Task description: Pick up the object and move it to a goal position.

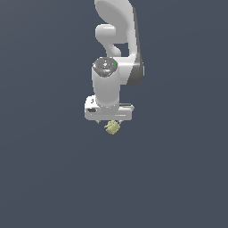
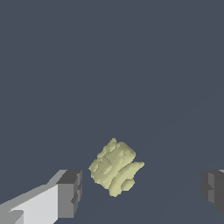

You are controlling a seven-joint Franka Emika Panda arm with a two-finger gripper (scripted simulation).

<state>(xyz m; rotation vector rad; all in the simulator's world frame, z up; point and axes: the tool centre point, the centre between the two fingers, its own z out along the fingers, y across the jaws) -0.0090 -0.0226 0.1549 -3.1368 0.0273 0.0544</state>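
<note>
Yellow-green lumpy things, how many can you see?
1. The small yellow-green lumpy, ridged object sits between the open white-grey gripper's dark fingertips, touching neither. None seem hidden.

You are looking at a plain dark slate-grey counter [image 1: 44, 178] filling the background in both views.

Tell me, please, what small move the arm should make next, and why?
Probably close the tool on the pale yellow-green object. In the wrist view the object sits between the two open fingers with clear gaps on both sides, nearer one finger; in the exterior view it lies just under the hand.
</note>
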